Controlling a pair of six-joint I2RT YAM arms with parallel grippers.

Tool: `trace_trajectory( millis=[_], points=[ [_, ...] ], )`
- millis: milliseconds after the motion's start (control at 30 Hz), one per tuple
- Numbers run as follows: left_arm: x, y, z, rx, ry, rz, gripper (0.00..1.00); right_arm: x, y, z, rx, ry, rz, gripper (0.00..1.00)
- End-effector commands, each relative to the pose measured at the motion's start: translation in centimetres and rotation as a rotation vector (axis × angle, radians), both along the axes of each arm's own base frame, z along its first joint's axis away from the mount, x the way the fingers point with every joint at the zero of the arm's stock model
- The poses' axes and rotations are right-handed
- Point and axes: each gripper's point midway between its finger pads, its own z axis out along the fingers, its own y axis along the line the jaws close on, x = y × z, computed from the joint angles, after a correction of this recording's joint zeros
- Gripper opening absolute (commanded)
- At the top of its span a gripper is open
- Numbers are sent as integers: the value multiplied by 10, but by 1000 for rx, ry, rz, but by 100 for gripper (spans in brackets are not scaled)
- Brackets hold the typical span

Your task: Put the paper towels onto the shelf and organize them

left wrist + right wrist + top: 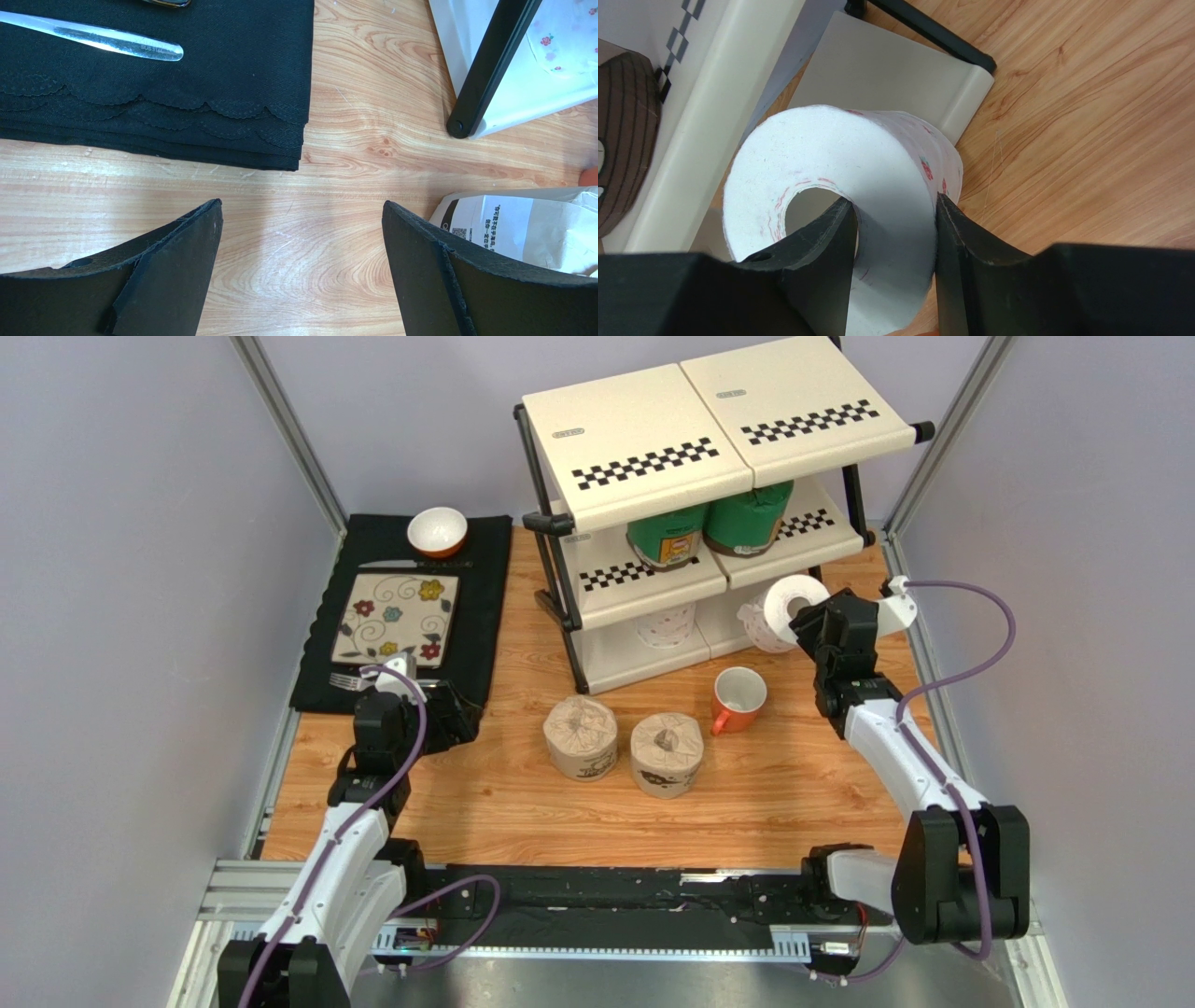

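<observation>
Right wrist, right gripper (892,210): jaws pinching the wall of the held white roll (829,154). One finger sits inside the hollow core and the other on the outer wrap.
Held white roll: core end toward the camera, at the right front of the shelf (659,434), before the lowest tier. Contact with the panel cannot be determined.
Left gripper (302,210): jaws spread wide over bare wood of the table (786,784), near the edge of the black placemat (175,91).
Middle tier: left green roll (665,536) and right green roll (748,518), side by side.
Lowest tier: second white roll (671,627), left half.
Table, before the shelf: left brown roll (581,737) beside right brown roll (666,753), with the orange mug (739,697) just right of them.
Placemat: floral plate (400,616), with a bowl (438,532) at the far edge.
</observation>
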Motion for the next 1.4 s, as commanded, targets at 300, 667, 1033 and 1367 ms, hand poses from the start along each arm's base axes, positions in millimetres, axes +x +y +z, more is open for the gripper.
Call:
trace_trajectory(
  millis=[300,667,1033,1367],
  points=[
    [4,-1,6,-18,-25,1,92,43,24,36,77,-169,104,34],
    [4,-1,5,-16,-21,2,92,62,38,36,105,-191,168,34],
    [4,-1,5,-17,-21,1,92,79,52,27,132,-186,202,34],
    [4,-1,4,-17,-21,3,92,87,55,17,132,-157,214,34]
  ],
)
